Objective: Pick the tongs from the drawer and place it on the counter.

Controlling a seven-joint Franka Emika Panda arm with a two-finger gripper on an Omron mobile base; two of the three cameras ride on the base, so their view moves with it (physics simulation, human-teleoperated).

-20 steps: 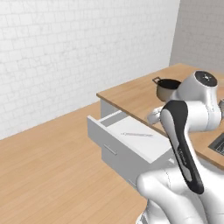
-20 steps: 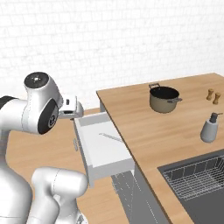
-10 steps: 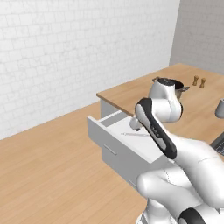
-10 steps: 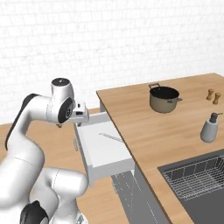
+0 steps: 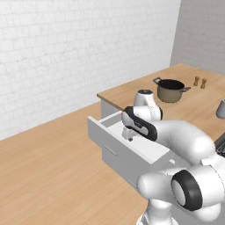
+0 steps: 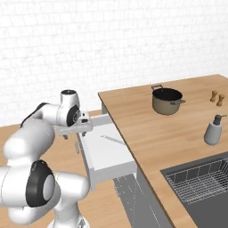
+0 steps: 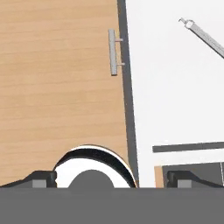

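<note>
The drawer (image 6: 109, 156) stands pulled out from under the counter (image 6: 147, 122), white inside. The thin silver tongs (image 6: 113, 140) lie on its floor toward the back; in the hand view the tongs (image 7: 205, 37) run off the top right. My gripper (image 6: 74, 135) hovers over the drawer's front edge, open and holding nothing. In the hand view one fingertip (image 7: 43, 179) is over the wooden floor and the other over the dark grey area past the drawer's side, with the bar handle (image 7: 113, 51) ahead. In the left base view my gripper (image 5: 128, 133) hangs over the drawer (image 5: 110, 143), and my arm hides the tongs.
On the counter (image 5: 132, 90) stands a dark pot (image 6: 167, 100), also seen as pot (image 5: 170, 90). Two small shakers (image 6: 217, 97) and a soap dispenser (image 6: 213, 131) lie further right. A sink with a wire rack (image 6: 200, 182) is at the lower right.
My arm has swung down from a raised pose and forward over the drawer. The hand now hangs low at the drawer's front edge. The tongs have not moved.
</note>
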